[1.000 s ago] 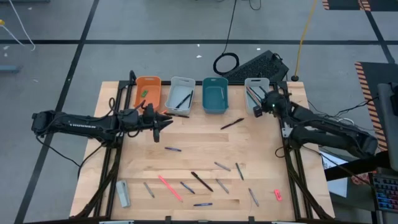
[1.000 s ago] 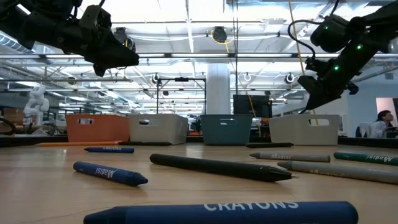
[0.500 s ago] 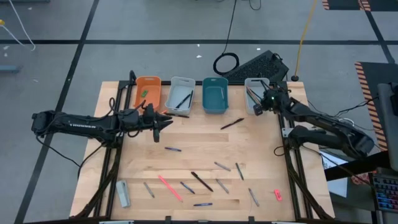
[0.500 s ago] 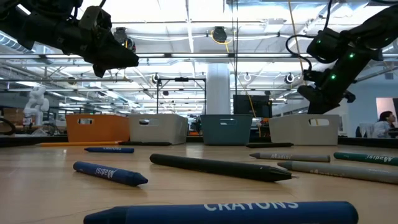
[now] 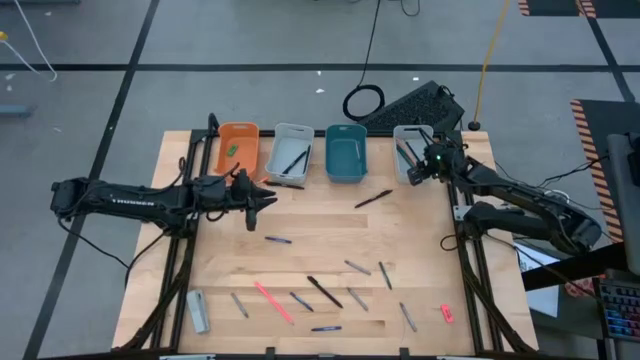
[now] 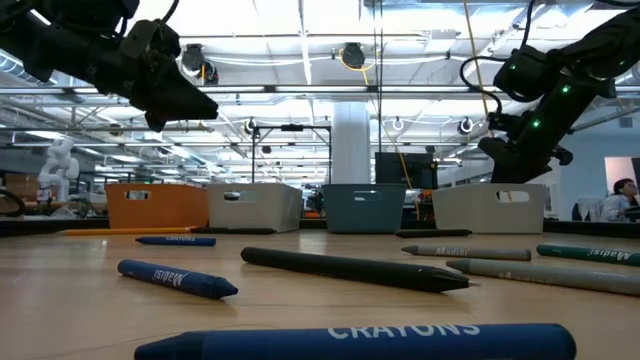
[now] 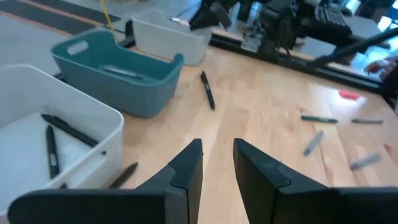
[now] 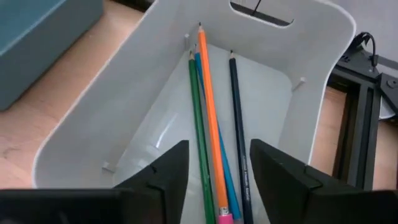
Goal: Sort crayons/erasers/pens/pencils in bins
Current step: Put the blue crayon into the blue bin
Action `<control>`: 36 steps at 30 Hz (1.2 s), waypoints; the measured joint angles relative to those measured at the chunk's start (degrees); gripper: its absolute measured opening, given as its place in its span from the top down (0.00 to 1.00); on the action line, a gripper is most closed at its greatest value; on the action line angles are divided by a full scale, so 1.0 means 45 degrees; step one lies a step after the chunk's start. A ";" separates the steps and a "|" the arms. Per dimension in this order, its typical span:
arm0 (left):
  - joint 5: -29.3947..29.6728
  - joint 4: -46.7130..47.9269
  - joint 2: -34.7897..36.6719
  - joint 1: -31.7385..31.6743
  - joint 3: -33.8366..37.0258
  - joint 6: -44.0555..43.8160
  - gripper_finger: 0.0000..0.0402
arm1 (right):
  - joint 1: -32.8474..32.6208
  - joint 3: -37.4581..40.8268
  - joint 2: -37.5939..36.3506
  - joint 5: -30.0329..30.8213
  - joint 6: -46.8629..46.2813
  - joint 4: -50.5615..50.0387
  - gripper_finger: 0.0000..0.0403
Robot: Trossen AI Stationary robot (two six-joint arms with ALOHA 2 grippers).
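Observation:
Four bins stand in a row at the far edge: orange (image 5: 238, 147), grey-white (image 5: 292, 153), teal (image 5: 346, 153) and a second grey-white bin (image 5: 411, 142). My right gripper (image 8: 217, 171) hangs open over that last bin (image 8: 155, 118), above several pencils (image 8: 208, 118) lying on its floor. My left gripper (image 7: 217, 163) is open and holds nothing, raised over the table near the first grey-white bin (image 7: 37, 130). A green eraser (image 5: 232, 150) lies in the orange bin and a pink-red eraser (image 5: 446, 313) on the table. Crayons (image 5: 278, 240) and pens (image 5: 373, 199) lie scattered.
Sticks spread over the near half of the table, among them a pink one (image 5: 272, 300) and a black pen (image 5: 324, 291). A grey block (image 5: 198, 310) lies at the near left. A keyboard (image 5: 420, 105) sits beyond the far edge. A person (image 6: 615, 198) shows in the room.
My right gripper has sunk a little over the right grey-white bin. My left gripper has drawn slightly toward the table's left edge.

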State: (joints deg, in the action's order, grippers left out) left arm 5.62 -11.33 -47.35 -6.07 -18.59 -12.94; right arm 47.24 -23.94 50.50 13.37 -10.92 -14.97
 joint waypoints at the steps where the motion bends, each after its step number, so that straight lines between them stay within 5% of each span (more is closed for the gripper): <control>1: -0.0179 0.0107 0.0000 -0.0017 0.0000 -0.0056 0.77 | -0.0015 -0.0005 -0.0116 0.0000 0.0010 0.0009 0.58; 5: -0.0716 0.0980 0.0000 -0.0027 0.0000 -0.0239 0.77 | -0.0151 -0.0165 -0.0938 -0.0005 0.0156 -0.0051 0.63; 9: -0.0933 0.2383 -0.0026 -0.0023 0.0000 -0.0561 0.79 | -0.1039 -0.0170 -0.1860 -0.0029 0.0217 0.0026 0.78; 14: -0.1431 0.3283 -0.0507 0.0266 -0.0025 -0.0832 0.96 | -0.3066 -0.0170 -0.2161 -0.0015 0.0112 0.0454 0.98; 24: -0.0918 0.6510 -0.3342 0.1936 -0.2303 -0.0619 0.99 | -0.7200 0.0322 -0.1550 0.0996 0.0574 0.5280 1.00; 31: -0.0800 0.7525 -0.5461 0.2711 -0.3540 -0.0821 0.88 | -0.8447 0.2395 -0.1048 0.1001 0.0593 0.9891 1.00; 36: -0.0272 0.7561 -0.6763 0.3155 -0.3704 -0.0762 0.79 | -0.8965 0.2943 -0.1010 0.1005 0.0593 1.0780 1.00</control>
State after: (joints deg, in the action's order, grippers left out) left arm 4.40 22.70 -77.79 8.12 -35.26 -16.37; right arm 6.90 -10.70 45.95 17.89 -8.25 33.54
